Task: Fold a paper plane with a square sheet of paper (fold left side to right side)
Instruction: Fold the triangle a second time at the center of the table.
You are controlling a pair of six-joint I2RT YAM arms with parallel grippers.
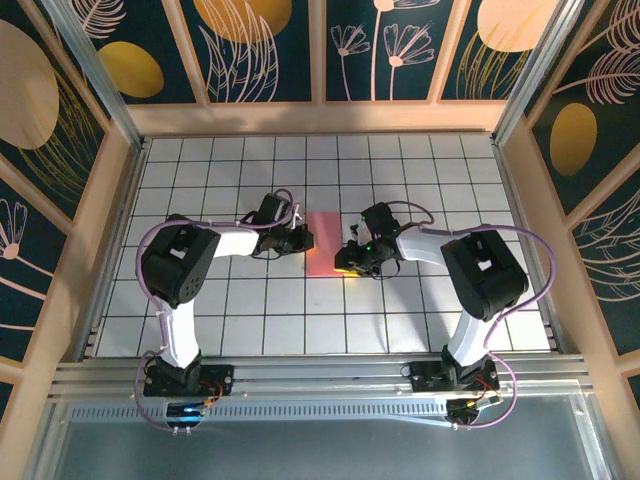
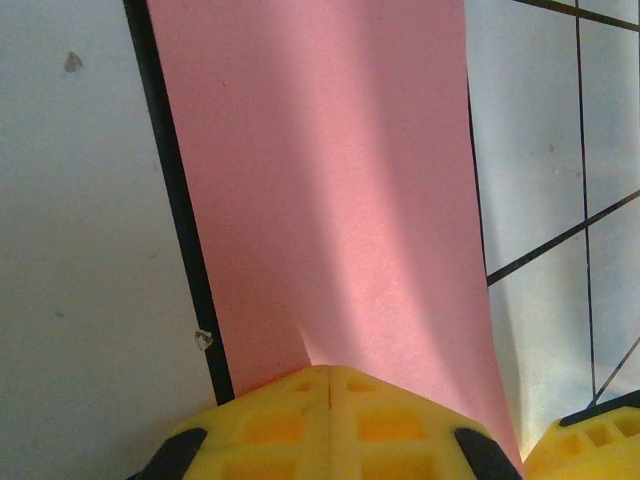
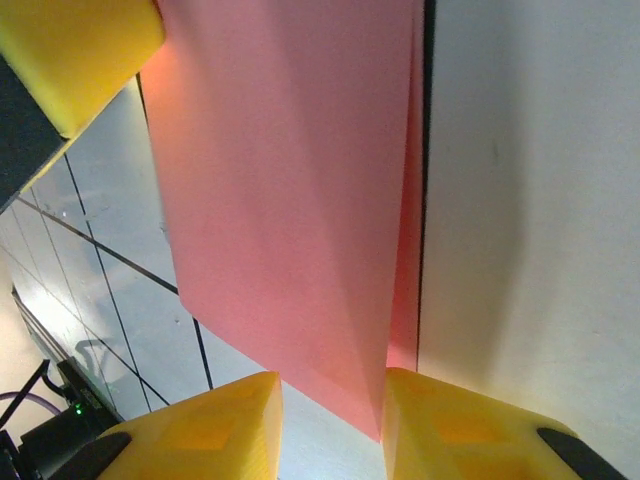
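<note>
The square sheet of paper (image 1: 322, 240) lies near the middle of the worktop (image 1: 250, 310). From above it shows as a narrow salmon-pink strip running away from the arm bases. It sits between the two grippers, with its long left edge following a black grid line. In the right wrist view (image 3: 290, 180) it has two layers. The upper layer rises off the lower one, and a thin sliver of the lower layer shows along the right-hand edge. In the left wrist view (image 2: 320, 180) the surface bulges softly, and a short crease runs towards the near edge.

The left gripper (image 2: 330, 378) is at that near edge, on the strip's left side in the top view (image 1: 303, 240). Its yellow fingers are closed tight together, with the paper running under their tips. I cannot tell whether a layer is caught between them or only pressed down.

The right gripper (image 3: 330, 400) is at the strip's lower right corner (image 1: 346, 264). Its fingers stand apart, and the pointed corner of the lifted layer reaches into the gap between them.
</note>
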